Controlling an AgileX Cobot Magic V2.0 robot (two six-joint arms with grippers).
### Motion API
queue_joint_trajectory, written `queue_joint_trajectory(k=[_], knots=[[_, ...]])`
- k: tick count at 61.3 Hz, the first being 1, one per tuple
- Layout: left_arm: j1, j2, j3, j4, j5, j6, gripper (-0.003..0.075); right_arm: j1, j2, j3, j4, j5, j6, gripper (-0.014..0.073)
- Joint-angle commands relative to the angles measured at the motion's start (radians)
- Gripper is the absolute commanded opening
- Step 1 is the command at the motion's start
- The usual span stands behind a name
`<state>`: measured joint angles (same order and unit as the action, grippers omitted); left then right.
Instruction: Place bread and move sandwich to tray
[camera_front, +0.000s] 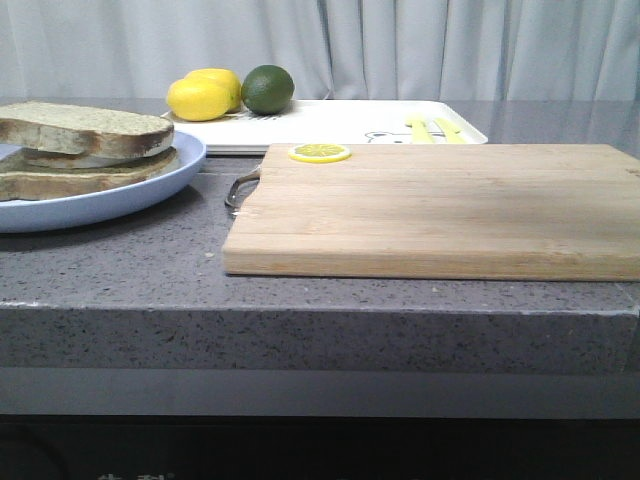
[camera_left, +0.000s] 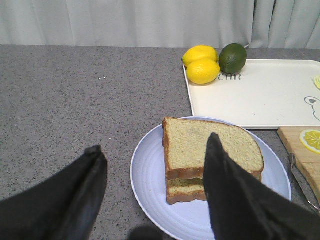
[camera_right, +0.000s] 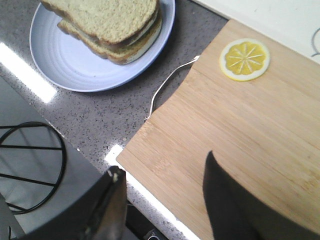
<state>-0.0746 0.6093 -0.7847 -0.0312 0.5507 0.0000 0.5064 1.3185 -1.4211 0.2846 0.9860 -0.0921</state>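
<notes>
The sandwich (camera_front: 85, 150) sits on a round light blue plate (camera_front: 150, 190) at the front left of the counter. The bread (camera_left: 185, 142) lies as its top slice, and a white egg edge (camera_right: 145, 34) shows between the slices. The white tray (camera_front: 340, 120) stands behind the wooden board. My left gripper (camera_left: 155, 150) hovers open above the plate's near side, one finger in front of the sandwich, holding nothing. My right gripper (camera_right: 164, 165) stands open and empty over the board's front left corner. Neither gripper shows in the front view.
A wooden cutting board (camera_front: 430, 210) with a wire handle (camera_front: 240, 187) fills the middle, a lemon slice (camera_front: 320, 153) on its far left corner. Two lemons (camera_front: 200, 97) and a lime (camera_front: 267, 88) rest on the tray's left end. The counter's front edge is close.
</notes>
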Motion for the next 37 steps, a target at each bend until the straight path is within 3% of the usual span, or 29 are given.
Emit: queue_joint_trajectory(k=[1,15,37], knots=[[-0.009,0.007,-0.026,-0.001,-0.078,0.0,0.0417,-0.005,-0.112,0.033,-0.031,-0.091,0.007,0.0382],[-0.009,0.007,-0.026,-0.001,-0.078,0.0,0.0417,-0.005,-0.306,0.223,-0.112,-0.185,0.006,0.0382],[-0.009,0.008,-0.026,-0.001,-0.05,0.0,0.0417,-0.005,-0.544,0.489,-0.122,-0.38,-0.012,0.0382]])
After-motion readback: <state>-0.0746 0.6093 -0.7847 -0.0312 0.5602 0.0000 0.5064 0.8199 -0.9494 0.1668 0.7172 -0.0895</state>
